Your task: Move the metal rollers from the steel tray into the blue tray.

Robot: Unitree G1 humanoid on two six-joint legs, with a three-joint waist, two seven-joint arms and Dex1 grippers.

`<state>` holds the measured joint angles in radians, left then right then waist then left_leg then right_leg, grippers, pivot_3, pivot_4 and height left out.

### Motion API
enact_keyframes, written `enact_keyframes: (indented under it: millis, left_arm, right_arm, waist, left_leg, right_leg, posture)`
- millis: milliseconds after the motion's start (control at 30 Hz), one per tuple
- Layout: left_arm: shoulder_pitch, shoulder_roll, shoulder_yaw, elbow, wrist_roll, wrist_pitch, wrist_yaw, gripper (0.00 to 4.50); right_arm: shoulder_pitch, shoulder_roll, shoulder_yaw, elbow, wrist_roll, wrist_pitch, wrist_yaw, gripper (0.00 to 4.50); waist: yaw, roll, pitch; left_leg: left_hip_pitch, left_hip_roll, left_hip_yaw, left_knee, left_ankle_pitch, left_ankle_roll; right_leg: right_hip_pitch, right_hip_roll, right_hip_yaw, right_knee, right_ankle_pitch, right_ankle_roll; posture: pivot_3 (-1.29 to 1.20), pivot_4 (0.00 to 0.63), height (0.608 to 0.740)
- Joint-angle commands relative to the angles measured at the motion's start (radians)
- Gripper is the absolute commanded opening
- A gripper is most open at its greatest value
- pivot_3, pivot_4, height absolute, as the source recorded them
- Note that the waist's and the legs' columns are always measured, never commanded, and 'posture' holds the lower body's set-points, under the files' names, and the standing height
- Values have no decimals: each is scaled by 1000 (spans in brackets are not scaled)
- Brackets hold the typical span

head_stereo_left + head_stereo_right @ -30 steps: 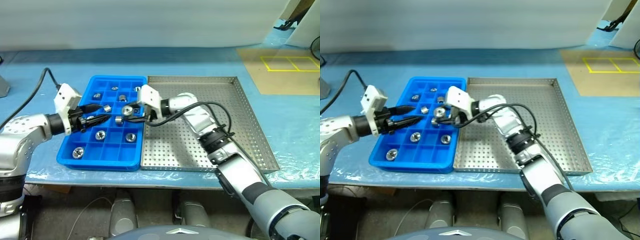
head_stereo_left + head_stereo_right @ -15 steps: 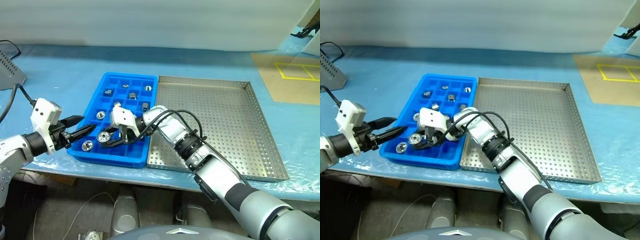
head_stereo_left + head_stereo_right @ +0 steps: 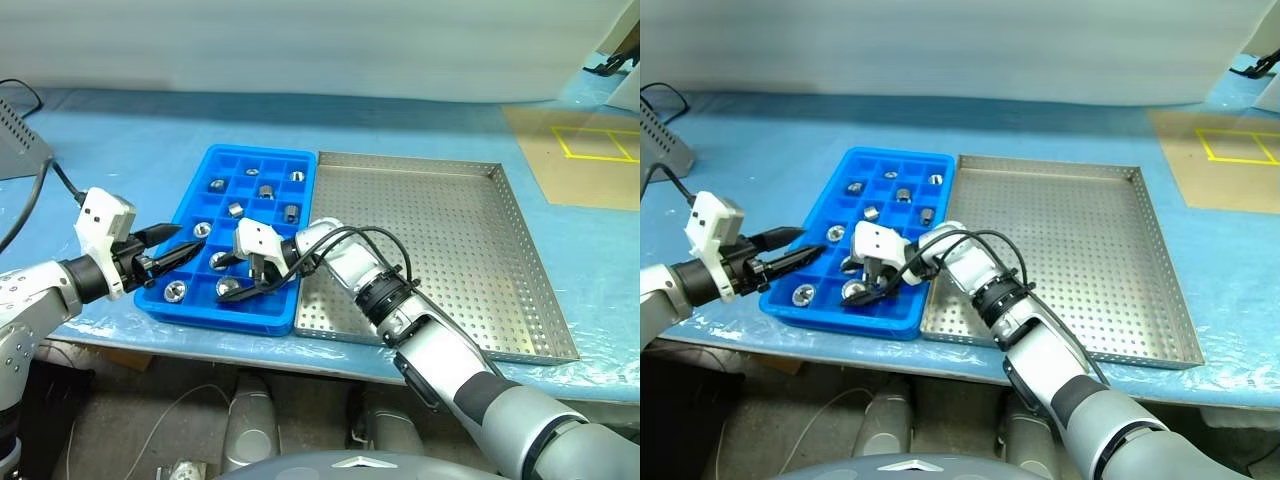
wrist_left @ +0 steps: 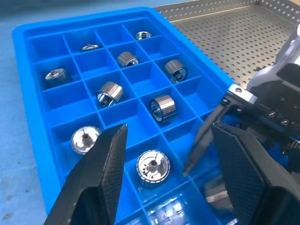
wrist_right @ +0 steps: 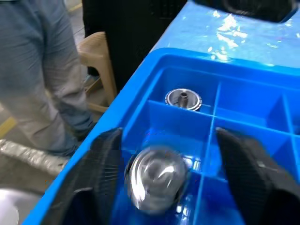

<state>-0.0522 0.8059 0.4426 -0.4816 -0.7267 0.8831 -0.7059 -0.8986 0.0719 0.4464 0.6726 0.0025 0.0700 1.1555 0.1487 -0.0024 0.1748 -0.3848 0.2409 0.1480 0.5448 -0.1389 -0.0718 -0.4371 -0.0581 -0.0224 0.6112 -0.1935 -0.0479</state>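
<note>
The blue tray (image 3: 200, 182) lies left of the steel tray (image 3: 450, 240), their long sides touching. Several metal rollers (image 4: 163, 108) sit one to a compartment in the blue tray. My right gripper (image 3: 252, 283) hangs over the near row with its fingers (image 5: 105, 159) spread. A roller (image 5: 154, 178) lies between them in the compartment below, and neither finger touches it. My left gripper (image 3: 186, 241) hovers over the middle of the tray's left edge. It points across the tray, open, with nothing between its fingers (image 4: 105, 168).
A grey device (image 3: 20, 130) and a black cable lie at the far left of the blue-covered table. A brown board with yellow tape lines (image 3: 590, 150) is at the back right. A person's legs (image 5: 42, 70) and a wooden stool (image 5: 98, 61) stand beyond the table's edge.
The right gripper, shut on a roller before, sank to the near row and opened, and the roller now lies in the compartment. The camera view also shifted.
</note>
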Motion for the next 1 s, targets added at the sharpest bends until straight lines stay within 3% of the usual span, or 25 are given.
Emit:
enact_keyframes:
  millis: [33,267,400,667,833,1000]
  left_arm:
    - [-28,12,-23,-5,-6,-17,-5,3021]
    - [-135,4,-135,80,21,-59,-43,3021]
    - [-246,-13,-243,185,66,-116,-100,3021]
    - [-463,-120,-441,414,165,-231,-231,3021]
    - [-495,-235,-551,527,249,-304,-254,3021]
    - [-478,-347,-542,604,312,-386,-165,3021]
  right_arm:
    - [-40,-21,-76,-14,29,4,-39,3367]
    - [29,-193,-163,-277,87,127,-14,3367]
    - [141,-407,-208,-480,89,197,13,3367]
    - [365,-629,-382,-706,107,354,-151,3367]
    - [540,-613,-532,-806,108,427,-362,3367]
    - [601,-509,-603,-777,95,415,-588,3367]
  waist:
    - [0,0,0]
    - [2,0,0]
    - [0,0,0]
    - [-49,0,0]
    - [-85,1,-1]
    - [-135,1,-1]
  left_leg:
    - [0,0,0,0,0,0]
    - [0,0,0,2,0,-1]
    - [1,-1,0,1,1,-2]
    - [3,-1,2,2,4,-6]
    - [4,-2,3,2,4,-5]
    - [5,-2,5,3,3,-5]
  right_leg:
    - [0,0,0,0,0,0]
    - [1,0,0,2,0,0]
    - [1,0,1,2,0,1]
    - [1,1,4,2,0,1]
    - [2,2,7,1,1,1]
    - [1,4,10,0,2,3]
  posture:
    - [235,150,740]
    - [157,150,740]
    - [37,150,740]
    - [-138,150,740]
    - [-244,150,740]
    - [-257,150,740]
